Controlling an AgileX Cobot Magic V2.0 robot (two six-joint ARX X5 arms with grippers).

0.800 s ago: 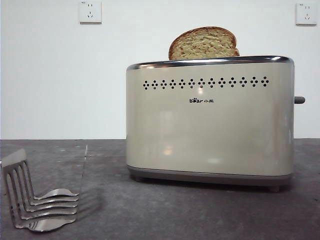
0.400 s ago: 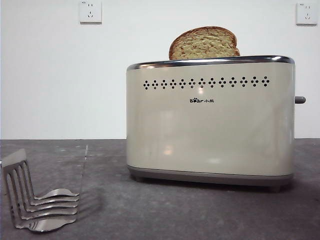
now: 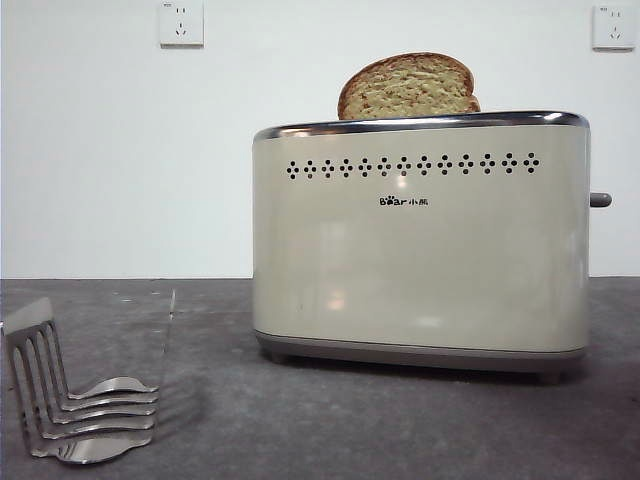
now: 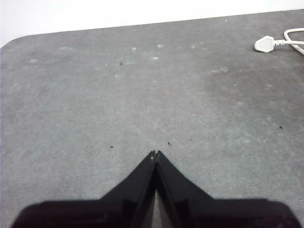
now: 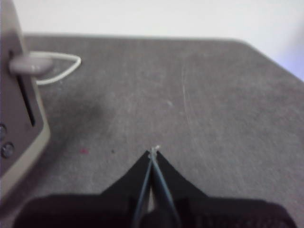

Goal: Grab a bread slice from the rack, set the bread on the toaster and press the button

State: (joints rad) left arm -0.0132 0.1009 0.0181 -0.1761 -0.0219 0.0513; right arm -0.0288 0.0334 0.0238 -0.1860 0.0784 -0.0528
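The slice of bread point(image 3: 407, 88) stands upright in the top slot of the cream toaster point(image 3: 420, 250), its domed brown crust rising above the chrome rim. The silver rack point(image 3: 70, 400) sits at the front left of the table and holds no bread. The grey button point(image 3: 599, 200) sticks out from the toaster's right end; the right wrist view shows that button point(image 5: 29, 63) high on its slot beside the toaster's narrow end point(image 5: 16, 123). My right gripper point(image 5: 153, 153) hangs shut over bare table near that end. My left gripper point(image 4: 155, 154) is shut over bare table.
A white plug with its cable point(image 4: 270, 43) lies on the grey table in the left wrist view. A white cable point(image 5: 61, 66) loops behind the toaster. Two wall sockets point(image 3: 181, 23) are on the back wall.
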